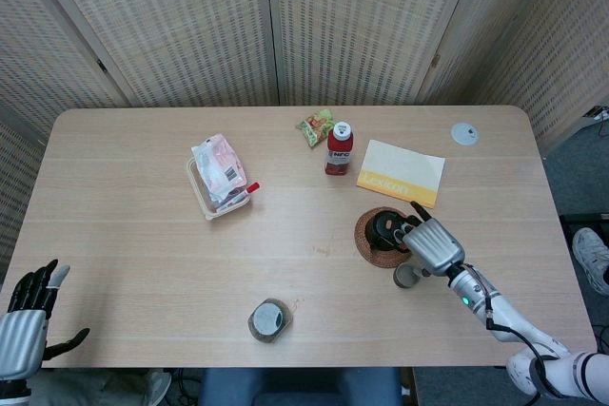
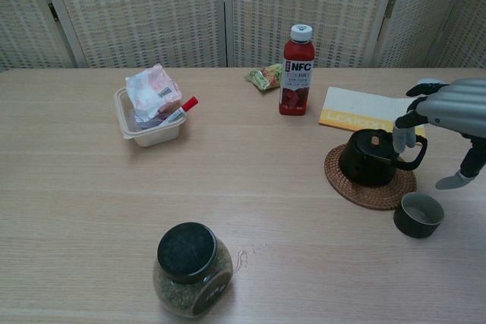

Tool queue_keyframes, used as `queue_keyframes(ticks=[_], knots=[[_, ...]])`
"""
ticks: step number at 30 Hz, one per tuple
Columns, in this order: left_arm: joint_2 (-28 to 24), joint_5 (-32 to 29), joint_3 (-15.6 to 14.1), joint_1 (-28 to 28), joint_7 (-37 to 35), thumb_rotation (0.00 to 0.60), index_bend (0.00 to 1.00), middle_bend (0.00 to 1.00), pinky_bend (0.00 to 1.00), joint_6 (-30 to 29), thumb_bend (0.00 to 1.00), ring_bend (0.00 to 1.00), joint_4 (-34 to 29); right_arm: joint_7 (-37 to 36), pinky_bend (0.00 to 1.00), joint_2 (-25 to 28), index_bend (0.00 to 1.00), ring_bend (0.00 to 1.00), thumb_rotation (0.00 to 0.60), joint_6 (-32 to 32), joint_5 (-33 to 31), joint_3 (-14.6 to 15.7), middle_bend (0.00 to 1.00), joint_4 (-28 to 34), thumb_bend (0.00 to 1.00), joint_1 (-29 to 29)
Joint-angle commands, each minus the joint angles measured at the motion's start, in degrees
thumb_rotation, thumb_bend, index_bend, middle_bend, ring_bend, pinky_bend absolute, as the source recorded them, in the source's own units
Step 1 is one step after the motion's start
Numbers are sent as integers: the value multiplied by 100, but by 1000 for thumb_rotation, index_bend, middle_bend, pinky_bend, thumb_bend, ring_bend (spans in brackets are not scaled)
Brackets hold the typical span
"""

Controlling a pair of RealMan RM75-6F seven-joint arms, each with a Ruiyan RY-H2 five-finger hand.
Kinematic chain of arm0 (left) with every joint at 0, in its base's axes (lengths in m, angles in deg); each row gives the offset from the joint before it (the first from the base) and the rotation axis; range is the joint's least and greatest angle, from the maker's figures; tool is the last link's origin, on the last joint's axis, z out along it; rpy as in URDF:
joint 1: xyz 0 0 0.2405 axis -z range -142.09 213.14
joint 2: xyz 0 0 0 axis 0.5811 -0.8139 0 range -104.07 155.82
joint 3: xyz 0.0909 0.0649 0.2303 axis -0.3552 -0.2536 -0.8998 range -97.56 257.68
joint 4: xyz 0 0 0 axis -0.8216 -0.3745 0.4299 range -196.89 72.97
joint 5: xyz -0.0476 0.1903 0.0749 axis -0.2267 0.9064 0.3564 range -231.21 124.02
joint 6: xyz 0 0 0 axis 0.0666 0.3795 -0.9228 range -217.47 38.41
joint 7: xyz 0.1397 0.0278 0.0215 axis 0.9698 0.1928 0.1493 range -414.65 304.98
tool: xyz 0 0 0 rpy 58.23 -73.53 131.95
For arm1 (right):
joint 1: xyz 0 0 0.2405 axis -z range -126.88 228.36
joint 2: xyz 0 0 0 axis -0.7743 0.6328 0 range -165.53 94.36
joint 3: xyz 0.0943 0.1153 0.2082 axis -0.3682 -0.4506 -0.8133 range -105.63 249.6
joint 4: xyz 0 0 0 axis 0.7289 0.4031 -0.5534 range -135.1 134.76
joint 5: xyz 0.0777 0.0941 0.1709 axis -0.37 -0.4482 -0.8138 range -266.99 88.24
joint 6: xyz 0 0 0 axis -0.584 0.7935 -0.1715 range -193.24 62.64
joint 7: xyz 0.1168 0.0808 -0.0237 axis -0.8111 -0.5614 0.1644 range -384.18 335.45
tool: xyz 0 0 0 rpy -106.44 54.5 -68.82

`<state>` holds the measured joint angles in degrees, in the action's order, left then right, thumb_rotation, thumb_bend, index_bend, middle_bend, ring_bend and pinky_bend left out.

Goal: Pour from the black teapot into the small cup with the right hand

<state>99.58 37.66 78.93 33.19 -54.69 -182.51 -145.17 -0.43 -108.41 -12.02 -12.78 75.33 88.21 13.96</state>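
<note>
The black teapot (image 1: 384, 227) (image 2: 369, 156) stands on a round woven coaster (image 1: 370, 238) (image 2: 370, 184), its handle pointing toward the table's right end. The small dark cup (image 2: 418, 213) sits just in front of the coaster to the right; in the head view most of it shows, my thumb over its edge (image 1: 403, 280). My right hand (image 1: 434, 245) (image 2: 446, 108) hovers over the teapot's handle, fingers apart and drooping, one fingertip (image 2: 399, 138) level with the handle, thumb (image 2: 456, 180) held apart above the cup. It grips nothing. My left hand (image 1: 25, 328) hovers with spread fingers at the table's near left corner.
A red NFC bottle (image 1: 339, 147) (image 2: 298, 70) and a yellow-edged booklet (image 1: 401, 173) (image 2: 364, 109) lie behind the teapot. A snack packet (image 1: 315, 127), a food box (image 1: 217, 183) (image 2: 150, 105), a dark-lidded jar (image 1: 269, 320) (image 2: 190, 268) and a white disc (image 1: 464, 134) are also on the table.
</note>
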Motion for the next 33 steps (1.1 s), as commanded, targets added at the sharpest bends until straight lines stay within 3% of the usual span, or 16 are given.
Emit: queue_keyframes(ticks=[1, 33], knots=[[-1, 1, -2, -2, 3, 600, 0, 0, 0, 1, 13, 0, 1, -26, 0, -49, 380, 217, 548, -62, 36, 4, 388, -84, 0, -5], [-18, -19, 10, -24, 48, 600, 0, 0, 0, 0, 13, 0, -27, -542, 0, -317, 409, 326, 558, -244, 305, -82, 455, -622, 0, 116]])
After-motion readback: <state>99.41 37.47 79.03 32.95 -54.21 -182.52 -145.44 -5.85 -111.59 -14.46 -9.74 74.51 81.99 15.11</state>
